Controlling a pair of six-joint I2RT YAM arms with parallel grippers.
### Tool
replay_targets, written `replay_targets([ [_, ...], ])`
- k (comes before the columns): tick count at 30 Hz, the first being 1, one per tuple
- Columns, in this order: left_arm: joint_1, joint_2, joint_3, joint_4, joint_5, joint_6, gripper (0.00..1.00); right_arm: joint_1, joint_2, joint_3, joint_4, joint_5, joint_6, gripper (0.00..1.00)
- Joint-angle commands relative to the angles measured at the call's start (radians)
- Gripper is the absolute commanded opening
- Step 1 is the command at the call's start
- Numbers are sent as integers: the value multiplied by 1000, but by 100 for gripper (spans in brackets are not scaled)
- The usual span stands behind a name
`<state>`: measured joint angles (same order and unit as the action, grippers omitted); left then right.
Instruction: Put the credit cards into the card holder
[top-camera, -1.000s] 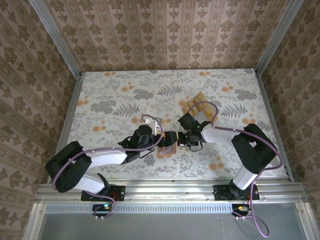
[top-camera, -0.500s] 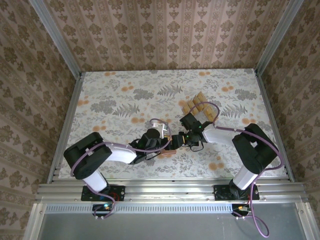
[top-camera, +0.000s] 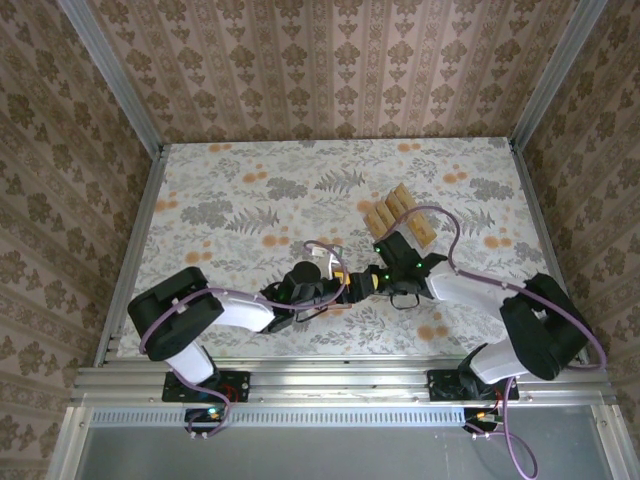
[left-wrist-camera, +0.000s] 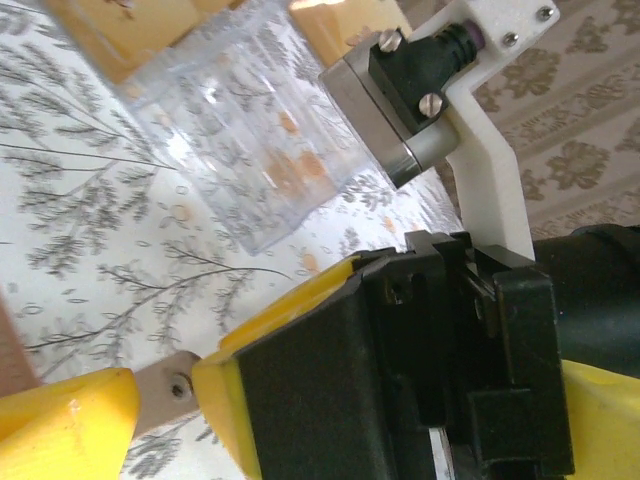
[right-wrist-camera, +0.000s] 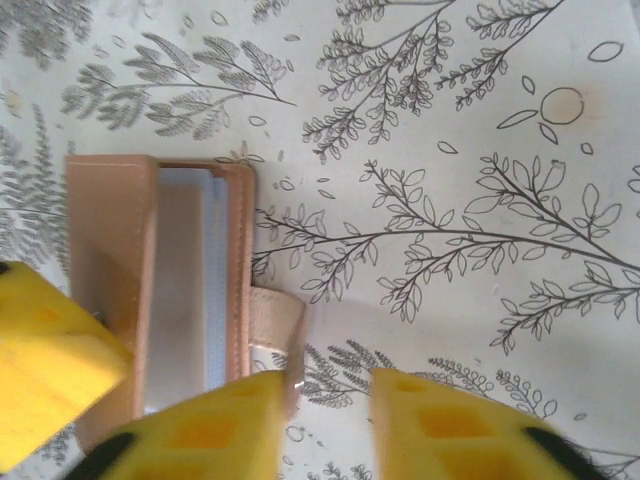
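One card holder (right-wrist-camera: 110, 260) is seen lying open on the tabletop (right-wrist-camera: 480, 130), in its near half, with wide bare room left toward the far and left edges. It is crowded by two grippers. The left gripper (top-camera: 338, 290) is spread wide, one finger over the leather. The right gripper (right-wrist-camera: 330, 420) is parted slightly, pinching nothing, just beside the holder's strap. The credit cards (top-camera: 398, 212) are stood in a clear rack (left-wrist-camera: 250, 150) beyond the right arm, and their number cannot be counted.

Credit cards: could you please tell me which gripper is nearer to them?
Right. The right gripper is just near-side of the credit cards; the left gripper lies farther off, to its left.
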<state>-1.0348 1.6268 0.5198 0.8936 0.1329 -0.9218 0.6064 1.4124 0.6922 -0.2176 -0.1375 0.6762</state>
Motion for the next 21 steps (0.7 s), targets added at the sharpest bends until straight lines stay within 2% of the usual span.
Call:
replay_targets([
  [1, 37, 34, -37, -150, -132, -3, 100, -5, -101, -75, -6, -68, 19, 14],
  [4, 38, 51, -38, -143, -139, -6, 100, -5, -137, -161, 141, -127, 77, 0],
  [10, 36, 82, -53, -133, -162, -20, 100, -2, -143, -286, 355, -172, 165, 0],
  [16, 48, 100, -6, -178, -126, -2, 100, -2, -168, -315, 349, -160, 162, 0],
  [21, 64, 61, 91, -311, -76, 47, 100, -2, -180, -295, 333, -169, 153, 0],
])
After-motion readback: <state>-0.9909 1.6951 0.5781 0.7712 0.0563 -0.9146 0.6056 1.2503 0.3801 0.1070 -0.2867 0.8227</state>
